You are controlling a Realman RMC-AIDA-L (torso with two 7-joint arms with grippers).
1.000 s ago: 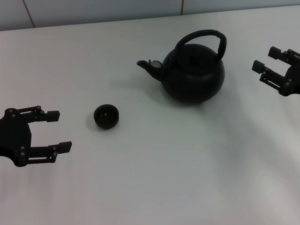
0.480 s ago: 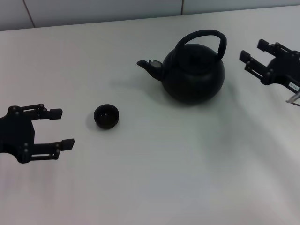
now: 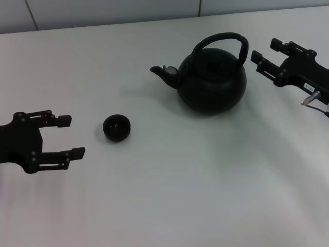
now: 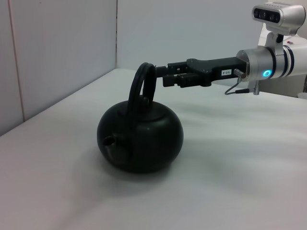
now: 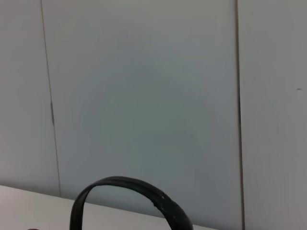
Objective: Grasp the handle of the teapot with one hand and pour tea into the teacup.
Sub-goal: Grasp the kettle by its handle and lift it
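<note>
The round matte-black teapot (image 3: 212,78) stands upright on the white table at the back centre-right, spout (image 3: 163,73) pointing left; it also shows in the left wrist view (image 4: 140,136). Its arched black handle (image 3: 222,39) spans the top and shows in the right wrist view (image 5: 127,194) and the left wrist view (image 4: 142,86). The small dark teacup (image 3: 116,127) sits left of the teapot, apart from it. My right gripper (image 3: 265,51) is open, just right of the handle at handle height, not touching. My left gripper (image 3: 70,136) is open and empty, left of the teacup.
The white table (image 3: 169,190) stretches to the front. A pale panelled wall (image 3: 103,10) runs along the table's back edge. My right arm with a blue light (image 4: 264,67) reaches in from the right side.
My right gripper has moved left and a little toward the back, nearing the teapot's handle. My left gripper has drifted slightly right toward the teacup. Teapot and teacup have not moved.
</note>
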